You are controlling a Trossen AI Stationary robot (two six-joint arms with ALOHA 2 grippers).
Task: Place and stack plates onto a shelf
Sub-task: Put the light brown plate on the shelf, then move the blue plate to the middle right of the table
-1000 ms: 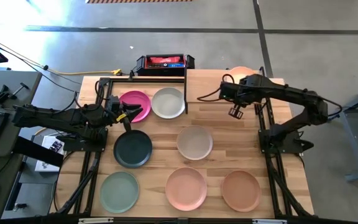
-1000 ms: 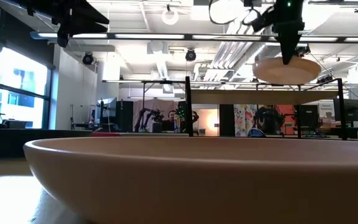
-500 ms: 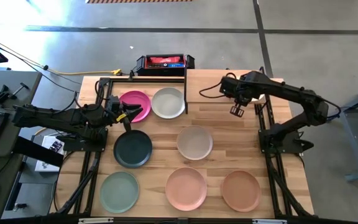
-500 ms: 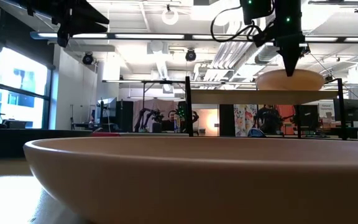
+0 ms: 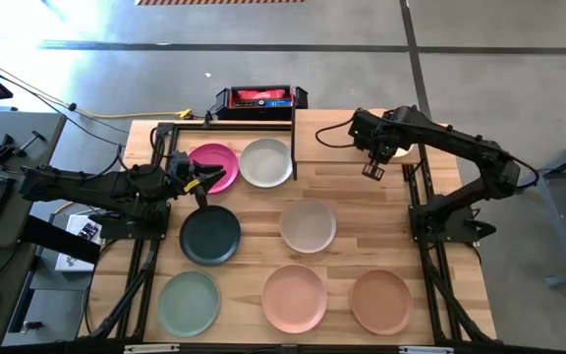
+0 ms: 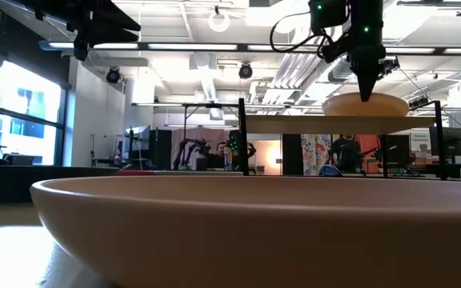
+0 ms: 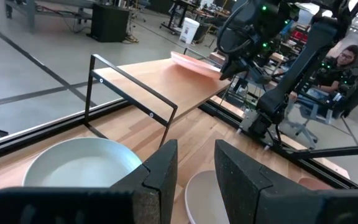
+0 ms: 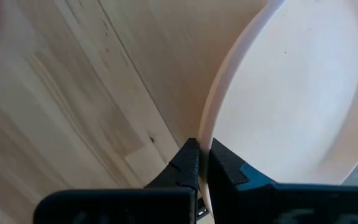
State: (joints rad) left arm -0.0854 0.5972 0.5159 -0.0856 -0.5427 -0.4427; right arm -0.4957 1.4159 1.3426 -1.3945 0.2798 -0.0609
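Right gripper [image 8: 199,163] is pinched tight on the rim of a peach plate [image 6: 365,104], holding it just over the shelf [image 5: 347,138] up around 1 o'clock on the table [image 5: 254,251]. Left gripper [image 7: 194,165] hangs with its fingers slightly apart and nothing between them, at about 9 o'clock, by the magenta plate [image 5: 214,165] and grey plate [image 5: 266,162] left of the shelf frame.

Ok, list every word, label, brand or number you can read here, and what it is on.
None can be read.
The red and black box behind the table carries pale markings on its red top, too small to read.
The plates, the shelf and both arms show no lettering.
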